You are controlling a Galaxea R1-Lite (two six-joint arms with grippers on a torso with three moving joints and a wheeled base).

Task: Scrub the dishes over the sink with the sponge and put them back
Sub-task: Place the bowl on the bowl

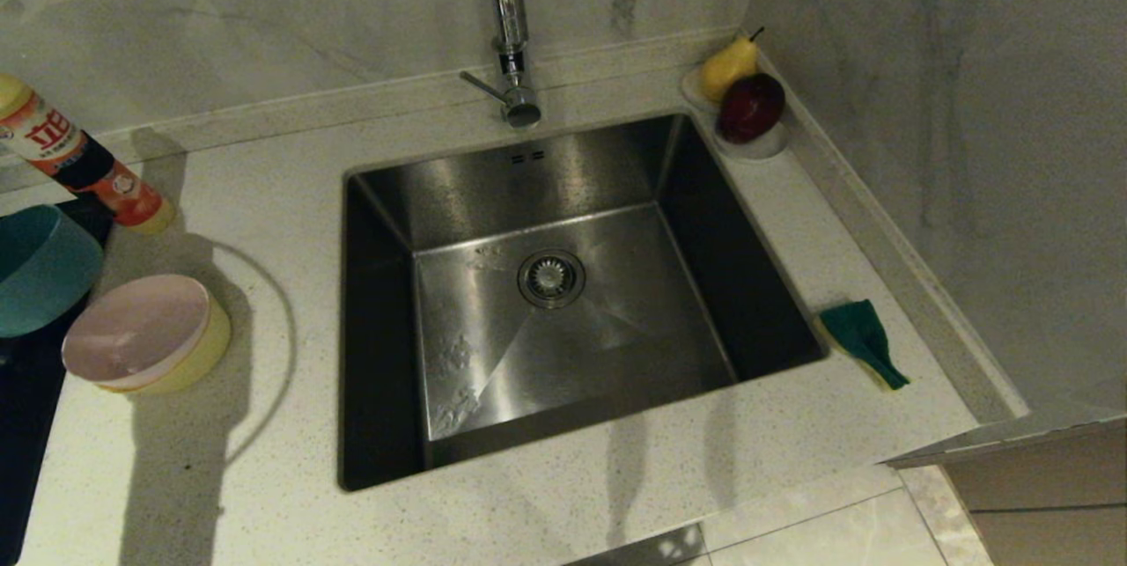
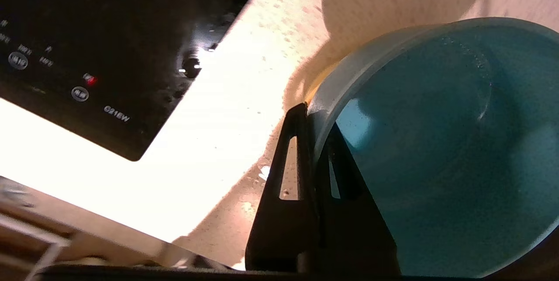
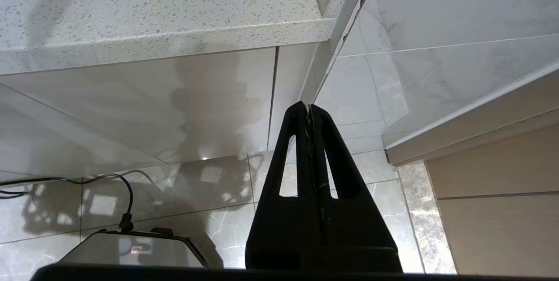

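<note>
My left gripper (image 2: 315,117) is shut on the rim of the light blue bowl (image 2: 436,141), one finger outside the wall and one inside. In the head view that bowl (image 1: 40,271) hangs tilted at the far left, over the cooktop's edge; the gripper itself is out of that view. Beside it the pink bowl (image 1: 132,328) sits nested in the yellow bowl (image 1: 201,353) on the counter. The sponge (image 1: 861,339) lies green side up on the counter right of the sink (image 1: 731,258). My right gripper (image 3: 309,107) hangs parked below the counter edge, shut and empty.
A tall chrome tap (image 1: 506,11) stands behind the sink. A detergent bottle (image 1: 84,161) leans at the back left. The black cooktop (image 2: 87,32) borders the counter's left side. A white saucer (image 1: 766,148) with a pear and a dark red fruit sits in the back right corner.
</note>
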